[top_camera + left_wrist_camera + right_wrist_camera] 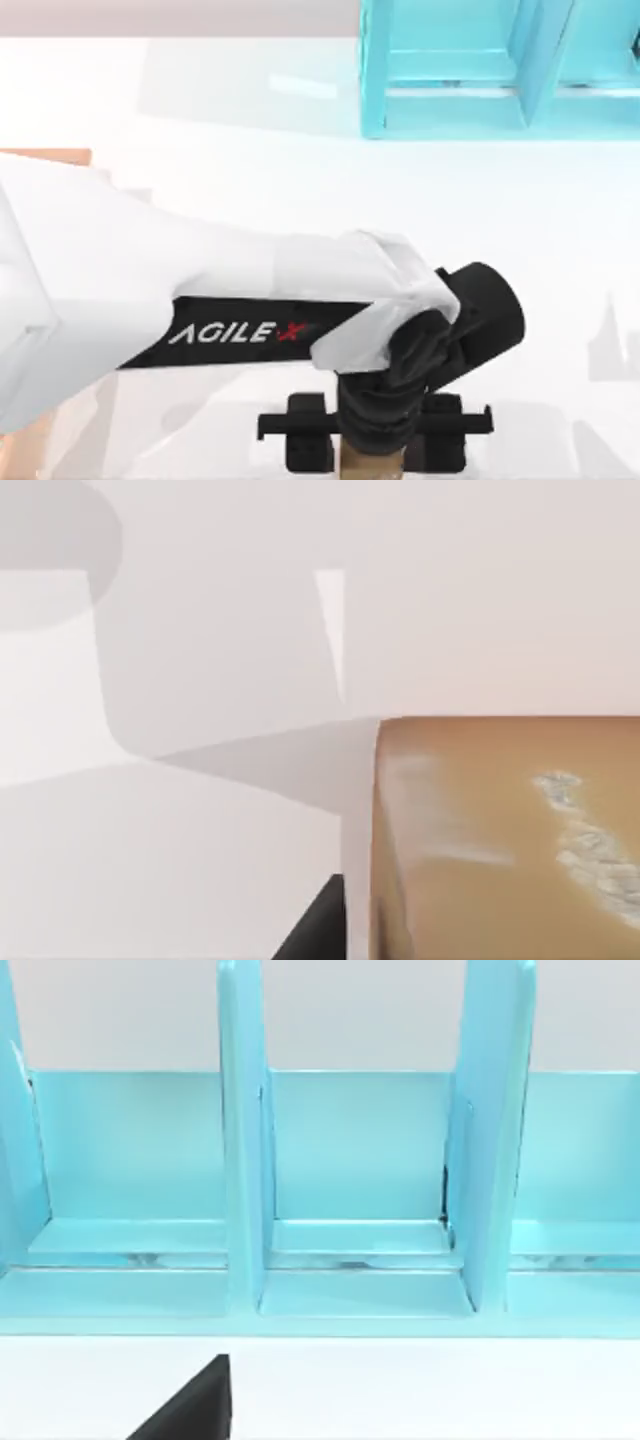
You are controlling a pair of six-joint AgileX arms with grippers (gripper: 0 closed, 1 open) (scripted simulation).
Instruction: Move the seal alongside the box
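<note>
Tan-gold seal sits close under my left gripper, seemingly between its fingers; whether they actually clamp it, I cannot tell.

simulated lab bench — bare white table | turquoise shelf frame (rendered)

**Layout around the left arm**

The left arm reaches from the table's left side across to its middle near edge. Its gripper hangs at that near edge, directly over the seal, which stands on the table. The box lies behind the arm at the far left. The shelf frame stands well behind the arm, at the far right.
</note>
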